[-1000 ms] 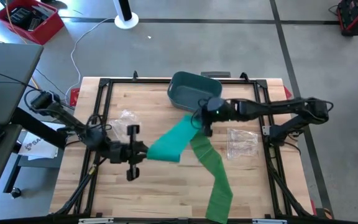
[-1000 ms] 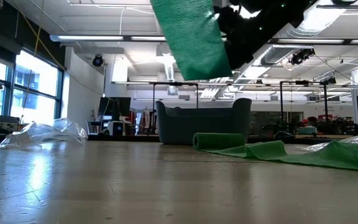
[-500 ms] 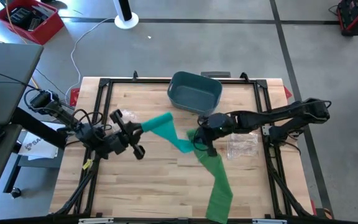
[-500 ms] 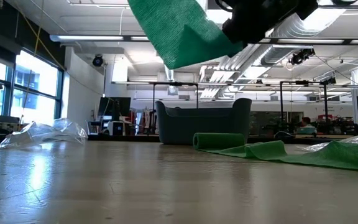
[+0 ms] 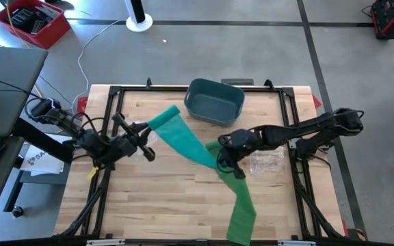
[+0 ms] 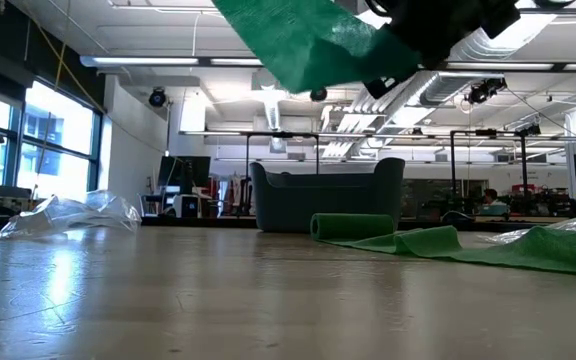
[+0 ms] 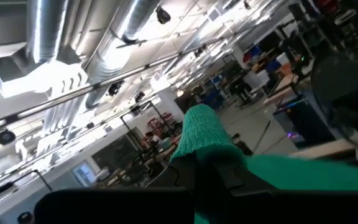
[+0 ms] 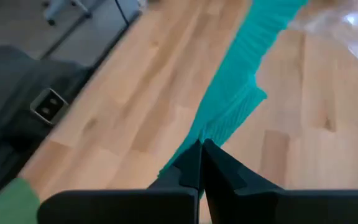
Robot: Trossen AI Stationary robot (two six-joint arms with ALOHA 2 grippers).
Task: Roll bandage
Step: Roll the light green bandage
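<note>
Wooden table [image 5: 176, 198] inside a black frame; a teal bandage and a green one run across most of it, largest items in play. The teal one is held up between the grippers, sloping down from the left; the green one lies flat toward the front edge at the right, where it hangs over. Partly rolled, by my read: each has a small roll at one end, the rest is loose.

Grey bin [image 5: 214, 101] sits at the back edge, well clear of the strips. In the low view a small green roll [image 6: 353, 226] lies in front of it. Clear plastic wrappers: one near the left gripper [image 5: 137, 131], one right of centre [image 5: 267, 158].

Left gripper [image 5: 146, 137] is clamped tight on the teal bandage's raised end; the left wrist view shows the fabric bunched over the fingers. Right gripper [image 5: 223, 158] is pinched closed on the teal strip's lower end, well above the table; its wrist view shows the fabric running away from the fingertips [image 8: 199, 163].

Handling: light, soft, stretchy knit, no stiffness. It sags and twists between the two holds, edges fold over easily. Grip across the full width near an end; pinching one edge will likely skew the roll. Keep mild tension, not a hard pull.
</note>
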